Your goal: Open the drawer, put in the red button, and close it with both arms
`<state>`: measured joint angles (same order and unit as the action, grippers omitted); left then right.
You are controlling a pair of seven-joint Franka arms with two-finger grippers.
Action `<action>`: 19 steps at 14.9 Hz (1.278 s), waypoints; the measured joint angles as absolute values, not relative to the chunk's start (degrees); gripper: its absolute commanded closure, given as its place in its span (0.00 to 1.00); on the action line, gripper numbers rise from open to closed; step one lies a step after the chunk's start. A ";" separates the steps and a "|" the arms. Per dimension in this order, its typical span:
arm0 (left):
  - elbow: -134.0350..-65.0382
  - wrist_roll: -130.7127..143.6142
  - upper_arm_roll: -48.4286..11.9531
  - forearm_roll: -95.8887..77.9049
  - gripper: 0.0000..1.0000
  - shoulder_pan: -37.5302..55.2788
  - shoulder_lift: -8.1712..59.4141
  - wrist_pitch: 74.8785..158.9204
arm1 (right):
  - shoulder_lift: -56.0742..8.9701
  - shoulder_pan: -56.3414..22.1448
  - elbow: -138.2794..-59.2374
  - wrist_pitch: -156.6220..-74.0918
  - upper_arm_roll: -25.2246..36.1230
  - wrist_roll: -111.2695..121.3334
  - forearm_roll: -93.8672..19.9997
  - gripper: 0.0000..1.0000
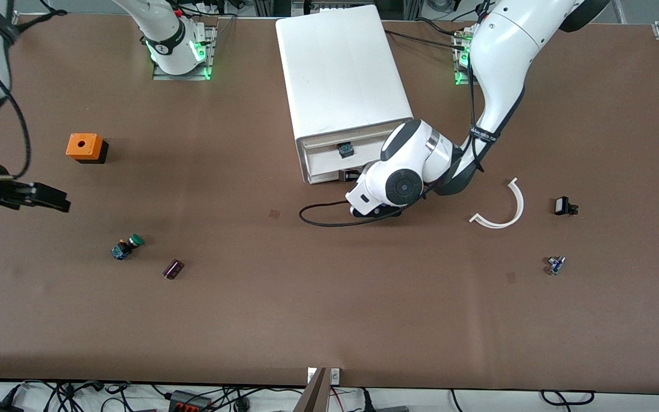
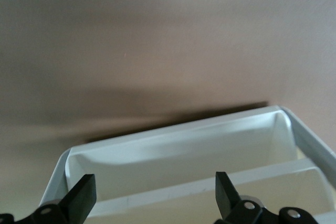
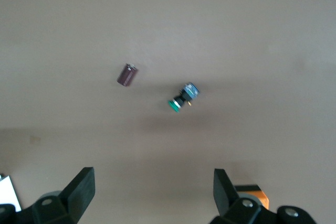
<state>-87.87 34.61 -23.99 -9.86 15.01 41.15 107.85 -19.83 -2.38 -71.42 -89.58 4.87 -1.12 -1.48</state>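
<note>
The white cabinet (image 1: 341,74) stands in the middle of the table toward the robots' bases. One drawer (image 2: 173,145) stands pulled out; a small dark part with a blue body lies in it. My left gripper (image 2: 152,195) is open and empty over this drawer; in the front view the left arm's hand (image 1: 389,186) covers it in front of the cabinet. I cannot tell what the small dark part in the drawer is. No red cap shows in any view. My right gripper (image 1: 58,200) is open and empty over the table between the orange box and the green button.
An orange box with a hole (image 1: 84,147), a green-capped button (image 1: 127,246) and a small maroon cylinder (image 1: 173,269) lie toward the right arm's end. A white curved strip (image 1: 501,209), a black-and-white part (image 1: 564,206) and a small blue part (image 1: 555,265) lie toward the left arm's end.
</note>
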 measured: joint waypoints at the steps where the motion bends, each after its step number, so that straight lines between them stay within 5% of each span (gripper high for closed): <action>1: -87.93 34.61 -23.99 -10.30 0.00 14.96 41.15 107.24 | -18.08 -0.36 -73.35 -89.77 3.71 0.06 -1.48 0.00; 9: -88.69 34.61 -24.36 -11.40 0.00 15.04 41.15 103.81 | -13.61 1.52 -79.43 -89.71 0.67 2.25 1.94 0.00; 19: -89.64 34.61 -24.75 -12.76 0.00 15.67 41.15 103.24 | 1.05 1.64 -100.50 -97.17 0.71 2.25 2.11 0.00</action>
<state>-89.64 34.61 -24.75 -12.76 15.67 41.15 103.24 1.05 1.64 -100.50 -97.17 0.71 2.25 2.11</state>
